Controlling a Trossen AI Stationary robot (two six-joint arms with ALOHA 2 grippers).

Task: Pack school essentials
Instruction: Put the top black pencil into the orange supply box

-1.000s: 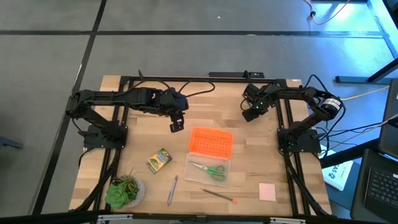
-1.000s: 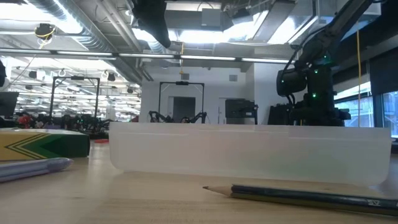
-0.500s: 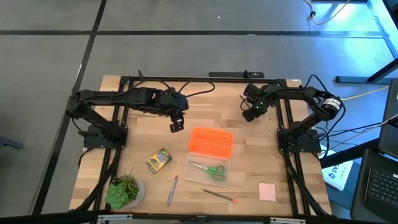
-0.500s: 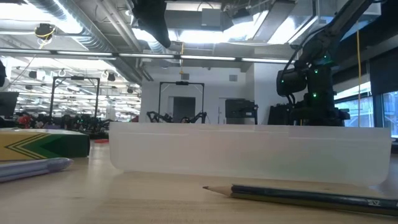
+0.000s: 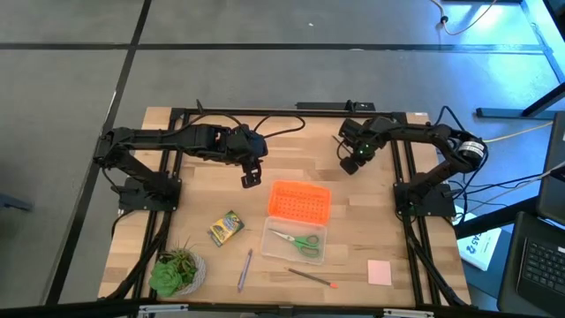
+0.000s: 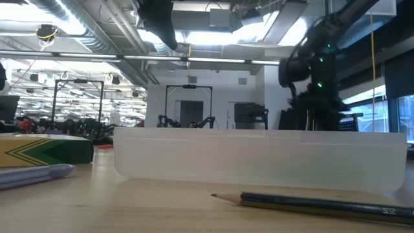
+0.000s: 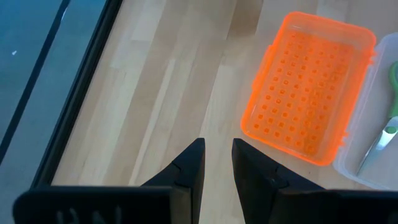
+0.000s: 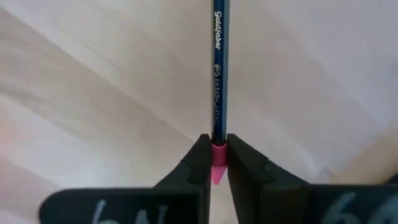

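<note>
The right gripper (image 8: 217, 163) has its two dark fingers (image 8: 198, 163) pinched on a thin blue pencil (image 8: 219, 74) at its pink eraser end, which pokes out toward six o'clock between them. The pencil shaft runs straight toward twelve o'clock, with white lettering along it, over the pale wooden table (image 8: 93, 93)
</note>
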